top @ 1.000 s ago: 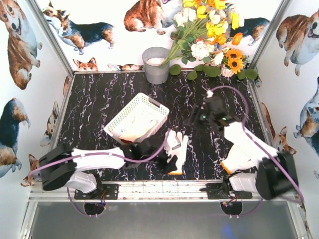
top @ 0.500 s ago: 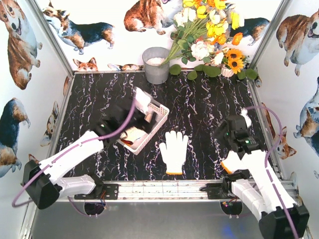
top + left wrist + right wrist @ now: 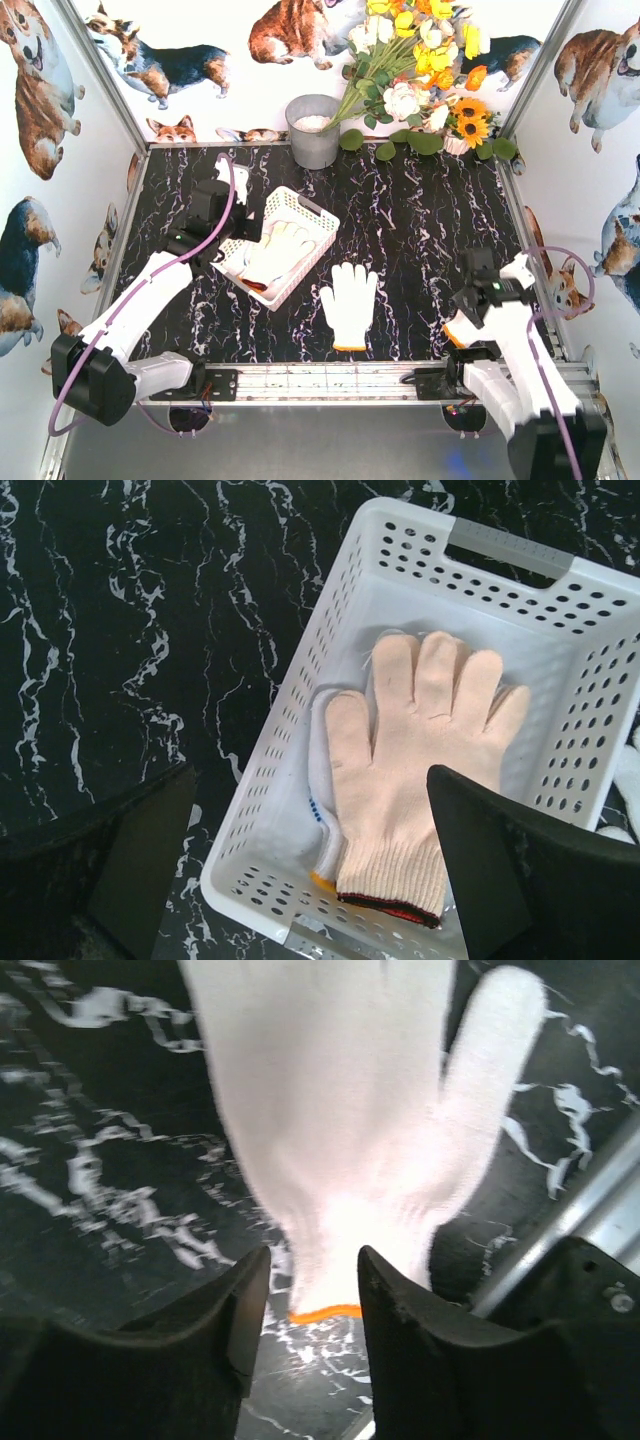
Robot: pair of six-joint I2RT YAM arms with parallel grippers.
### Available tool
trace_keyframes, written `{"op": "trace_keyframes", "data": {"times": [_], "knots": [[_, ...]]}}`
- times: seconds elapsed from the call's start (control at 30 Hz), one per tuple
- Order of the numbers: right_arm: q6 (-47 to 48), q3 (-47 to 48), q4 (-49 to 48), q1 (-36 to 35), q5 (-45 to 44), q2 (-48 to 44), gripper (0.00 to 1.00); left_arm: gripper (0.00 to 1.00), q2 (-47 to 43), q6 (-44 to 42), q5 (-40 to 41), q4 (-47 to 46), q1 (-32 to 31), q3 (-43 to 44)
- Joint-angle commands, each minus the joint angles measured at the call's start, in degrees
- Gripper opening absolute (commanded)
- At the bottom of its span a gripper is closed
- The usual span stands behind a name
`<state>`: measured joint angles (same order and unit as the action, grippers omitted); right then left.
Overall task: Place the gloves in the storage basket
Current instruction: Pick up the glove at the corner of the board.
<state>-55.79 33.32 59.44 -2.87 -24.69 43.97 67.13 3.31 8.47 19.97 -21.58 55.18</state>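
Lying in storage basket (image 3: 296,712) below wide-spread left gripper (image 3: 308,773), cream glove (image 3: 410,765).

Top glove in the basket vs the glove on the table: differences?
The basket glove lies in the white basket over other gloves; the table glove lies alone on the marble table. Basket glove is cream with a dark red cuff edge; table glove is whiter, orange-edged. Both lie flat, ungripped.

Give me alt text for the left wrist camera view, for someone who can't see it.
A cream glove lies flat, fingers pointing away, inside the white perforated storage basket, with another glove peeking out beneath it; the basket sits on a black marbled table. The left gripper frames the lower corners with its two dark fingers, spread wide and holding nothing.
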Motion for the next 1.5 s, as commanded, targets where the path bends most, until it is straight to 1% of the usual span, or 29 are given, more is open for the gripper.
{"op": "trace_keyframes", "data": {"times": [0.0,0.1,0.17,0.27,0.43,0.6,0.63,0.7,0.8,0.9,0.93,0.97,1.03,1.17,1.27,1.33,1.4,1.47], "knots": [[-2.3,3.8,2.9,0.2,-6.5,8.9,0.41,0.91,-1.0,-1.1,2.8,0.6,0.3,-0.6],[-0.2,4.0,-0.3,0.2,-3.7,14.8,0.40,0.91,-1.1,-1.6,3.9,0.8,0.2,-0.6],[1.3,3.8,-3.0,0.2,-1.4,16.8,0.40,0.91,-1.2,-2.0,4.2,0.8,0.3,-0.8],[3.1,3.3,-5.9,0.2,1.7,17.7,0.42,0.90,-1.4,-2.5,4.8,0.6,0.2,-0.9],[2.7,1.7,-6.6,0.2,2.7,18.2,0.45,0.90,-1.4,-3.0,5.8,0.5,0.2,-0.9],[4.0,0.2,-10.1,0.2,5.9,19.7,0.44,0.90,-1.4,-3.3,5.9,0.6,0.3,-0.9],[4.2,0.3,-10.1,0.2,6.4,21.2,0.43,0.90,-1.4,-3.3,6.0,0.6,0.2,-0.9],[4.1,0.8,-9.2,0.2,7.1,23.5,0.38,0.90,-1.6,-3.3,6.0,0.4,0.2,-1.0],[4.3,0.7,-8.8,0.2,7.5,25.1,0.28,0.89,-1.9,-3.3,6.2,0.3,0.3,-1.1],[3.8,-0.2,-9.5,0.2,8.5,24.6,0.18,0.89,-2.3,-3.3,6.1,0.2,0.3,-1.3],[3.5,-0.4,-9.7,0.2,9.5,24.2,0.13,0.89,-2.3,-3.2,5.9,0.2,0.3,-1.3],[3.5,-0.6,-10.3,0.2,10.4,23.8,0.11,0.89,-2.3,-3.2,5.7,0.2,0.3,-1.3],[3.7,-1.2,-11.7,0.2,12.5,23.0,0.01,0.89,-2.3,-3.1,5.4,0.2,0.3,-1.3],[6.7,-0.8,-13.9,0.0,16.2,21.7,0.00,0.89,-2.6,-3.1,5.6,0.2,0.3,-1.3],[9.3,1.4,-14.3,-1.8,17.5,20.5,0.00,0.89,-3.0,-3.2,5.7,-0.1,0.2,-1.5],[11.5,3.0,-15.4,-4.6,18.7,19.6,0.00,0.89,-3.0,-3.2,5.6,-0.1,0.2,-1.6],[13.3,4.7,-16.8,-9.1,19.7,18.6,0.00,0.89,-2.9,-3.2,5.3,-0.1,0.3,-1.5],[14.0,6.5,-18.0,-13.2,21.5,19.5,0.00,0.89,-3.0,-3.1,5.2,-0.1,0.2,-1.5]]}}
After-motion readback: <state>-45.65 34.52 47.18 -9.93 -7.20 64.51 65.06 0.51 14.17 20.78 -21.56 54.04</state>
